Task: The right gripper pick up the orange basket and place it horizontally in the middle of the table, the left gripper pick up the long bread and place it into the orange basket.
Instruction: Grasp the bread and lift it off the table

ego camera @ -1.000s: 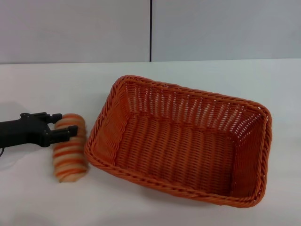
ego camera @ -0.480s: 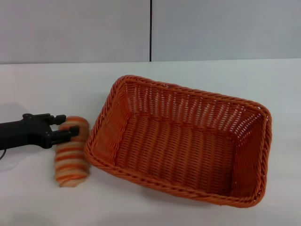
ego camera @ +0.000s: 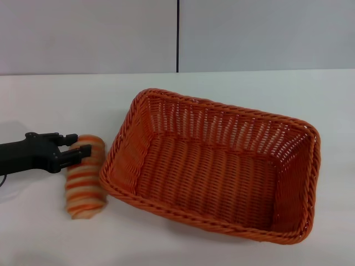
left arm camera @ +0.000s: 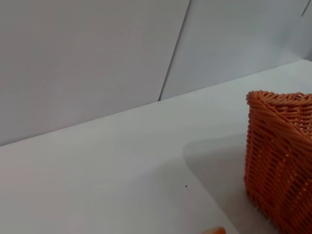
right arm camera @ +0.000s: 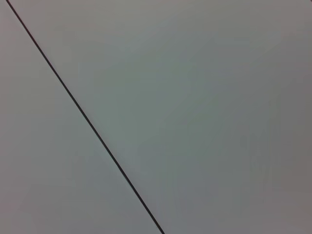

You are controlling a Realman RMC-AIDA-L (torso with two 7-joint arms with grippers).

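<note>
The long bread (ego camera: pixel 86 180), striped orange-brown and cream, lies on the white table (ego camera: pixel 55 238) just left of the orange basket (ego camera: pixel 216 166). My left gripper (ego camera: pixel 80 143) reaches in from the left edge, and its two black fingers pinch the bread's far end. The bread still rests on the table, nearly touching the basket's left rim. The basket sits open side up in the middle of the table, its long side running across and slightly skewed. The left wrist view shows a basket corner (left arm camera: pixel 280 161) and a sliver of the bread (left arm camera: pixel 214 230). The right gripper is out of view.
A grey wall with a dark vertical seam (ego camera: pixel 177 36) backs the table. The right wrist view shows only grey wall with a dark seam (right arm camera: pixel 87 122).
The left gripper crept a little to the right and its fingers drew slightly closer together. The bread shifted a bit toward the basket and the front edge.
</note>
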